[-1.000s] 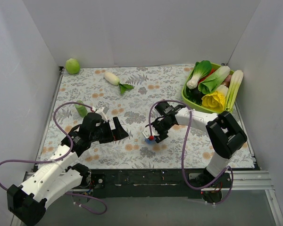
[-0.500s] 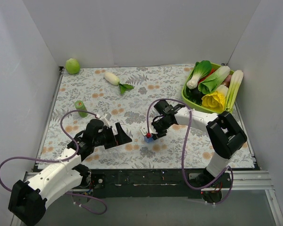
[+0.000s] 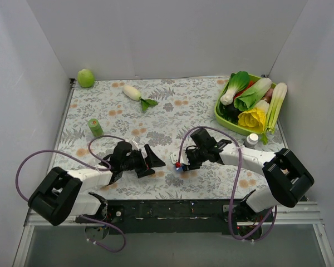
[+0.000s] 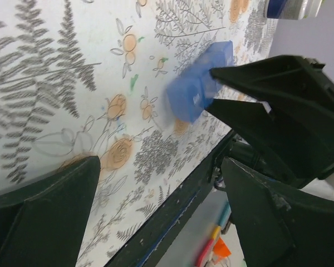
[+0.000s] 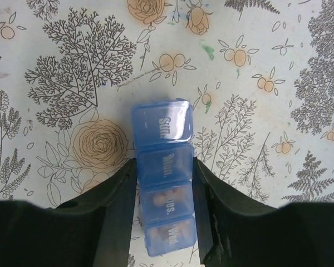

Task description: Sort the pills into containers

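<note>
White walls (image 3: 156,33), floral cloth (image 3: 172,119); containers (image 5: 162,161) front-ctr.

Dim shapes in the containers (image 5: 162,139), perhaps pills (image 5: 168,197); the right hand (image 5: 164,172) hides their sides.

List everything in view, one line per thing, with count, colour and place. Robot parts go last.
pill box: 1, translucent blue, four joined compartments, front centre of cloth, between the right gripper's fingers
bottle: 1, green, upright, left side
round fruit: 1, light green, back left corner
radish: 1, white with green leaves, back centre-left
tray: 1, lime green, back right
vegetables: several, green, white and yellow, piled in tray
jar: 1, pale lid, just in front of tray
cloth: 1, white with grey and orange floral print, covers table
left gripper: 1, black, open, front centre-left, holding nothing
right gripper: 1, black, shut on pill box
</note>
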### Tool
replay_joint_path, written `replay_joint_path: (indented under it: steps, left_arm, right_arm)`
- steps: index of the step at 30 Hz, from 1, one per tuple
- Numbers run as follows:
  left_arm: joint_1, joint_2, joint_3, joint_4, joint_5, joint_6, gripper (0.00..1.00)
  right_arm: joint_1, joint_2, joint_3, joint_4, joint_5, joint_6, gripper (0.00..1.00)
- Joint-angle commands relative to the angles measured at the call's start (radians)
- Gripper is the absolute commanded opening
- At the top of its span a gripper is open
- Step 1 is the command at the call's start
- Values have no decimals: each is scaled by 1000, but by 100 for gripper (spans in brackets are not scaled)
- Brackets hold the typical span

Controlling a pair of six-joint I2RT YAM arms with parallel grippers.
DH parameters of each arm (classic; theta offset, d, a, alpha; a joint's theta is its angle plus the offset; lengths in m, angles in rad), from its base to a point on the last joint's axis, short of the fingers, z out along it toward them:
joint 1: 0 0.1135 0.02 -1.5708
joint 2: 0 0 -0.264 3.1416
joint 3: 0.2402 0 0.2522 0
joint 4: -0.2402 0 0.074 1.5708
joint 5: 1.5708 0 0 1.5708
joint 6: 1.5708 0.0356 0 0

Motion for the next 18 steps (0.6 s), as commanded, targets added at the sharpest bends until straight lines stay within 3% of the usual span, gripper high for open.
replay_joint_path:
  steps: [1, 7, 12, 15, 18]
  left_arm:
    - [-23, 115, 47, 196, 63, -61, 90]
    - [-80, 279, 119, 196, 51, -89, 77]
    - [-117, 304, 170, 58, -27, -65, 73]
    - [-115, 271, 167, 14, -76, -51, 72]
    - [-115, 209, 161, -51, -128, -33, 73]
  right_arm:
    - [36, -26, -43, 156, 60, 86, 25]
    - [49, -26, -68, 235, 86, 154, 25]
    - [53, -20, -66, 218, 86, 163, 26]
    - [53, -32, -48, 187, 66, 169, 32]
    - [51, -48, -23, 152, 40, 174, 54]
